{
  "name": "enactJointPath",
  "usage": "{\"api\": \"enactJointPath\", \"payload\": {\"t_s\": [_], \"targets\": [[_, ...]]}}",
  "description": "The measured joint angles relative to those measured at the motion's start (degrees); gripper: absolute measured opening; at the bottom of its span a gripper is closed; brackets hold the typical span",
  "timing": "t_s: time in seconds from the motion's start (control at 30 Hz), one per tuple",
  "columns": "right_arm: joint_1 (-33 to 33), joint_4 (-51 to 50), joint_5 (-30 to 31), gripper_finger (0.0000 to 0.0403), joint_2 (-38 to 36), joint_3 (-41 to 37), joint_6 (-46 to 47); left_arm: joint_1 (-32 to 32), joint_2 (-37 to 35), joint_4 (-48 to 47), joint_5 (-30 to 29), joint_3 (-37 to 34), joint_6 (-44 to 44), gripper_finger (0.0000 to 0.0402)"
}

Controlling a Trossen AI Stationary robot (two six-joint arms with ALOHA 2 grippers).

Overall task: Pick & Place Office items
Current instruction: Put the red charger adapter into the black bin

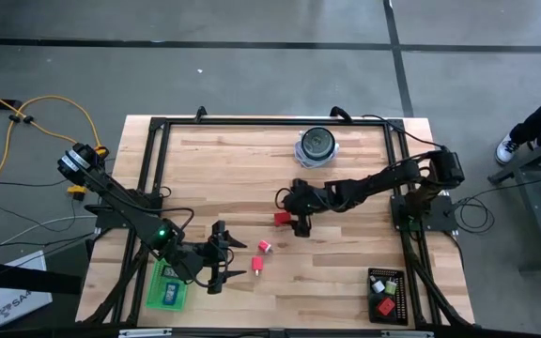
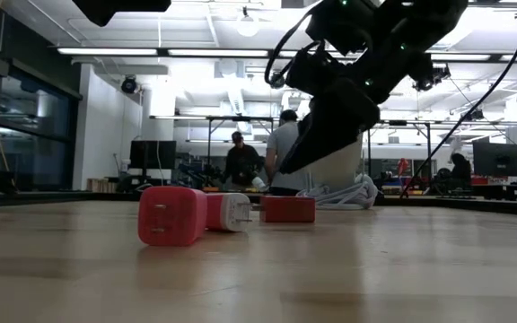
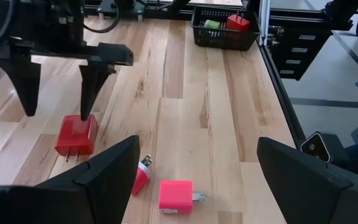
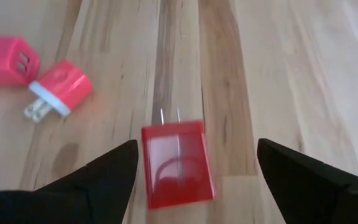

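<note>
Three items (image 3: 227,23) fill black basket (image 3: 222,38).

Robotics lab or workshop: wooden bench (image 1: 252,169) in black metal frame, bare concrete floor (image 1: 252,66), ceiling strip lights (image 2: 115,51), monitors (image 2: 153,154), people (image 2: 237,160) at workstations beyond, yellow cable (image 1: 26,117) at 9 o'clock.

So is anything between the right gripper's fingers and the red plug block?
No. The right wrist view shows bare wood around the red plug block, below the open right gripper.
</note>
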Motion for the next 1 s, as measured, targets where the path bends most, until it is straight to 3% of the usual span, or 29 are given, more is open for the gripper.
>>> {"api": "enactJointPath", "payload": {"t_s": [0.4, 1.0], "targets": [[0.1, 4.9, -0.6, 0.0317, 3.7, 0.4, -1.3, 0.0, 0.0, 0.8, 0.0, 0.0, 0.0, 0.0317], [0.9, 1.7, -1.2, 0.0317, 5.3, 0.3, 0.7, 0.0, 0.0, 2.5, 0.0, 0.0, 0.0, 0.0317]]}}
